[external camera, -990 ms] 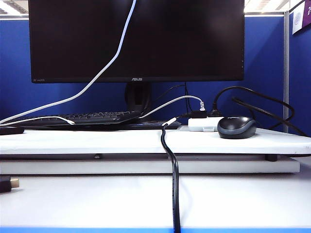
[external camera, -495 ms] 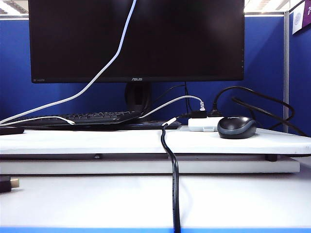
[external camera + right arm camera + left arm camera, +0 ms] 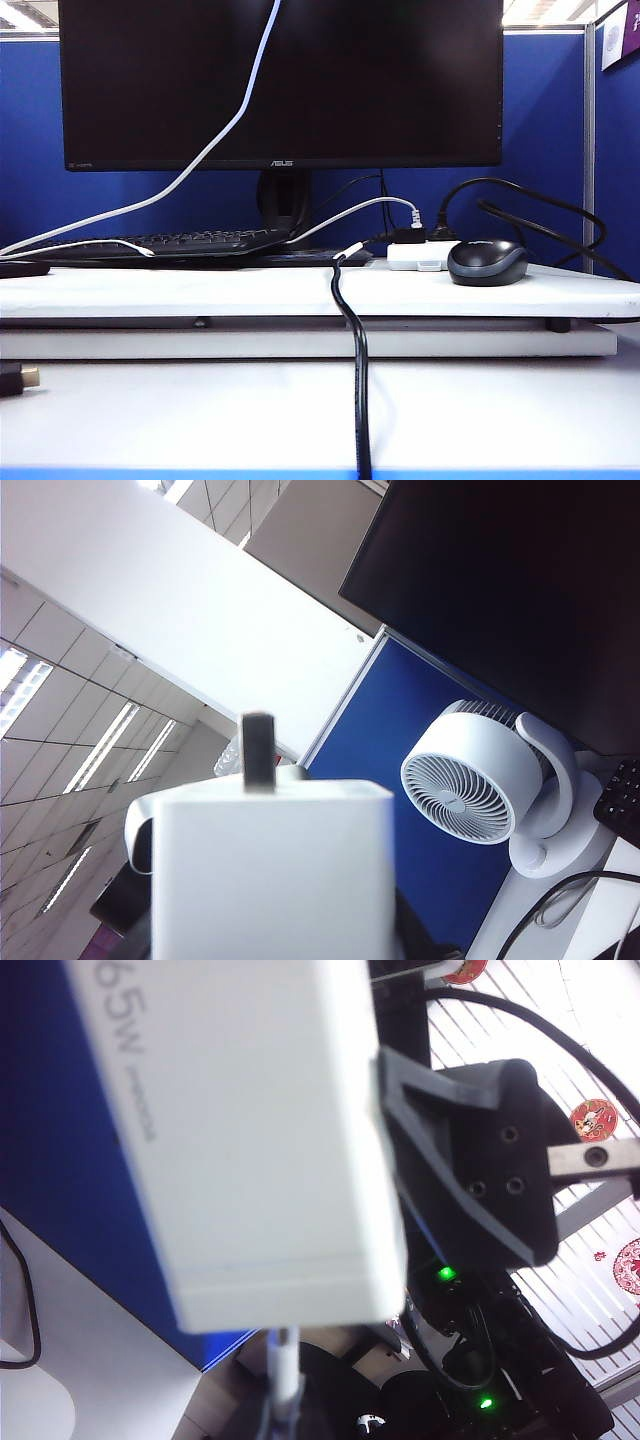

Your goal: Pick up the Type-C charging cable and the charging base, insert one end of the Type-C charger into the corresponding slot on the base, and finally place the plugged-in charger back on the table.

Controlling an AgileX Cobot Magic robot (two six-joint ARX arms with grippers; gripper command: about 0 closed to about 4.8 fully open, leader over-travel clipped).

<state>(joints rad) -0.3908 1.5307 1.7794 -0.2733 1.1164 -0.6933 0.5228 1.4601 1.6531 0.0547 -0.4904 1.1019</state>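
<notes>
Above the wide white desktop board by the blue partition, the right gripper clamps the flat white plastic charging base aloft. The thin white Type-C charging cable meets its end, apparently pinched by the clenched, unseen left gripper. The plug doesn't look fully seated yet; setting the pair down remains.

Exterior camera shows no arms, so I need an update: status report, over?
Left tool shut, fingers unseen, off exterior view. Right tool shut on charging base, held aloft. Type-C charging cable meets base's end; seating unclear. Nothing in the way seen.
</notes>
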